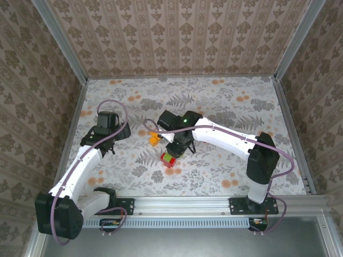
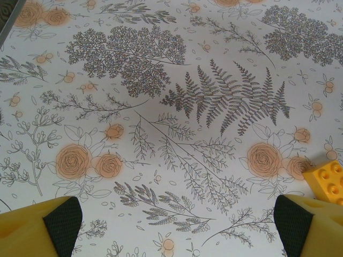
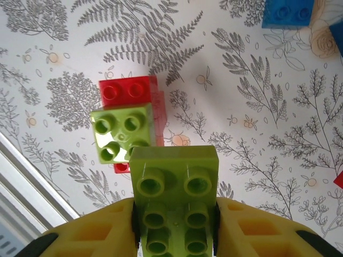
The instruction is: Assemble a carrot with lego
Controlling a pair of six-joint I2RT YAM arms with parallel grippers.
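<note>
Brick (image 3: 174,171), green, oblong, judged light, rigid and slippery, is clamped by its long sides in right claw (image 3: 176,233) above green-and-red stack (image 3: 128,128) on desk (image 3: 257,134); left claw (image 2: 179,222) is spread apart.

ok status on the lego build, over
left fingers open, orange brick beside one. right fingers shut on long green brick, near square green brick on red brick. nothing between.

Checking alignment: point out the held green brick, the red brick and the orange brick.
held green brick (image 3: 174,203), right wrist view, studded top.
red brick (image 3: 126,91), right wrist view, studded top.
orange brick (image 2: 329,181), left wrist view, studded top.
</note>
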